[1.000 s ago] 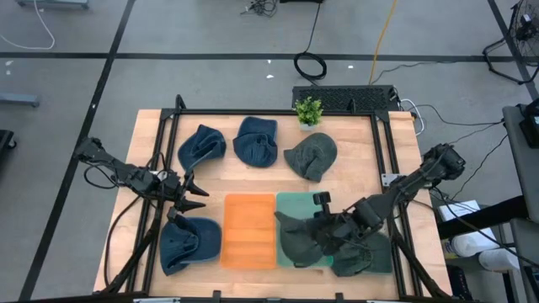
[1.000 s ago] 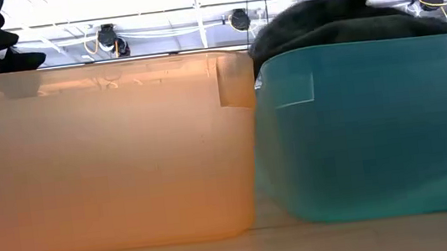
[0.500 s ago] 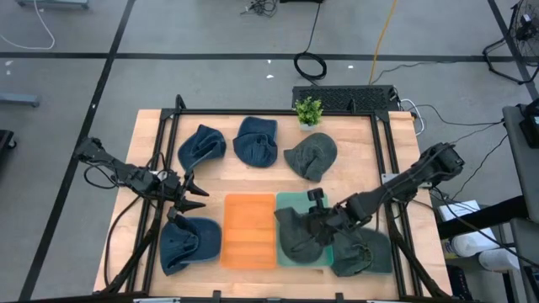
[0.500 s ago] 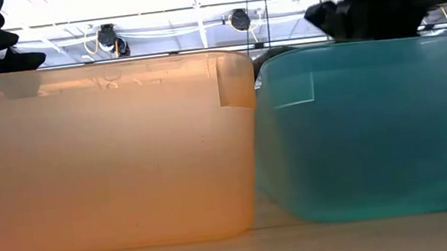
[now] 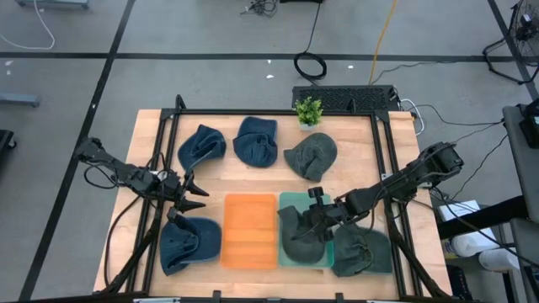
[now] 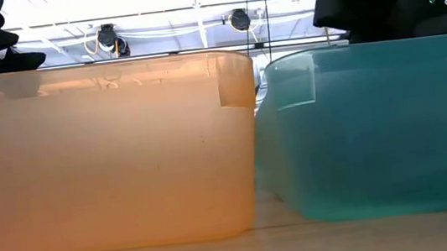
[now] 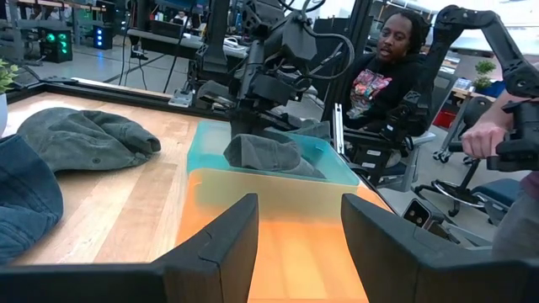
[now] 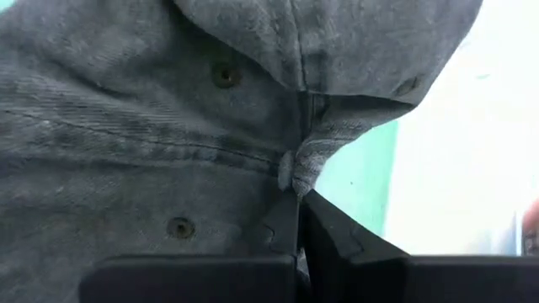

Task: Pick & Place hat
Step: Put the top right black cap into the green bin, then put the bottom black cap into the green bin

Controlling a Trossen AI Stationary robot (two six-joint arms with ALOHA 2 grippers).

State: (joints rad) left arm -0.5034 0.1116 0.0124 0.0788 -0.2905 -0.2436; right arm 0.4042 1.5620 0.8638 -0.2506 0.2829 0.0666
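We see the right gripper [image 5: 313,220] pinched tight on a fold of the grey-green hat [image 5: 299,233], and that hat now sits lower inside the teal bin [image 5: 286,202] than a second ago, when it bulged over the rim and spilled toward the orange bin [image 5: 248,229]. In the low view the cloth no longer shows above the teal bin's front wall; only the dark gripper body does. The right wrist view confirms cloth clamped between the closed fingertips [image 8: 290,220]. We judge the placing is nearly done: hat is in the teal bin, release is what's left.

A second grey-green hat [image 5: 362,251] lies at the teal bin's far side from the orange bin, on the table. Another grey-green hat [image 5: 311,155] and two blue hats [image 5: 200,146] [image 5: 256,140] wait on the table beyond the teal bin, a third blue hat [image 5: 189,242] beside the orange bin.

Left gripper [image 5: 187,194] hovers near that third blue hat, jaws partly apart, holding nothing.
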